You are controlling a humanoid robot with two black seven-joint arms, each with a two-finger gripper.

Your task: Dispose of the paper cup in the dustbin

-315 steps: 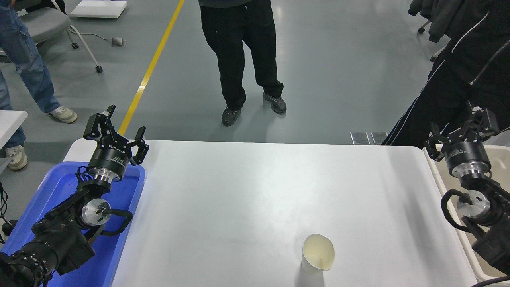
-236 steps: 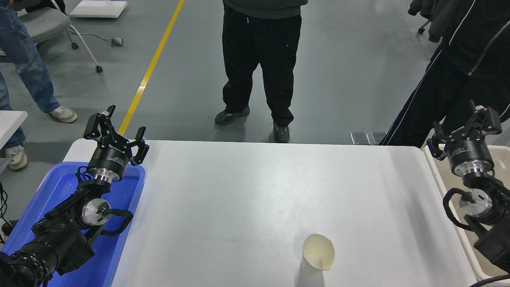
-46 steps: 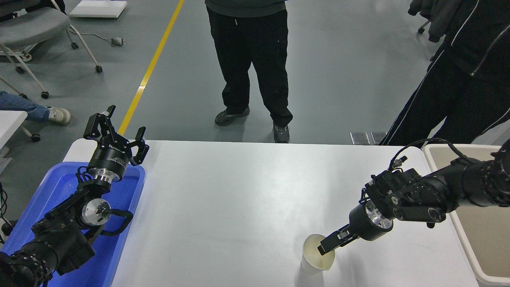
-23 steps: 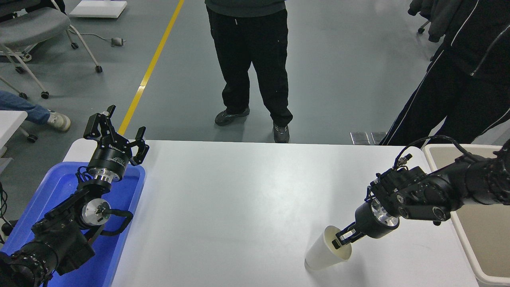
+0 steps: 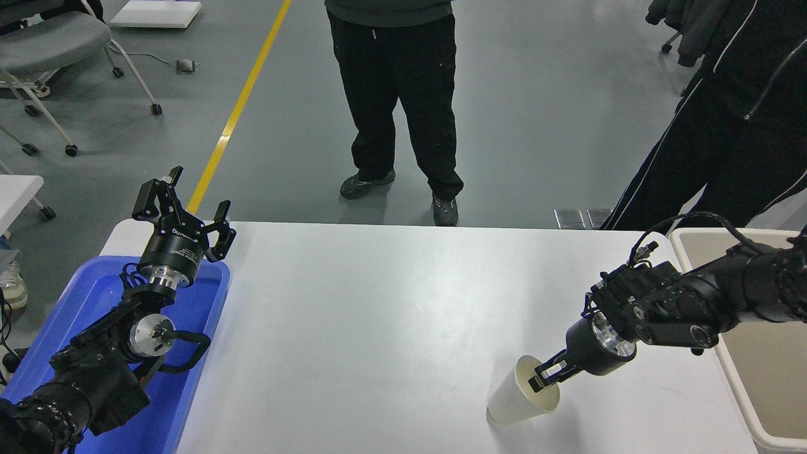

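The white paper cup [image 5: 514, 403] is near the table's front edge, right of centre, tilted with its mouth up and to the right and its base low by the table. My right gripper [image 5: 547, 376] reaches in from the right and is shut on the cup's rim, one finger inside the mouth. The beige dustbin [image 5: 684, 239] stands off the table's right edge, behind my right arm. My left gripper [image 5: 183, 202] is parked open at the far left above the blue tray.
A bright blue tray [image 5: 94, 296] lies at the table's left edge under my left arm. One person [image 5: 397, 94] stands beyond the far edge, another [image 5: 725, 126] at the far right. An office chair [image 5: 57, 38] is at the top left.
My right arm swung in from over the bin to the cup, closed on its rim, then tipped the cup and pulled it slightly right. The left arm has not moved.
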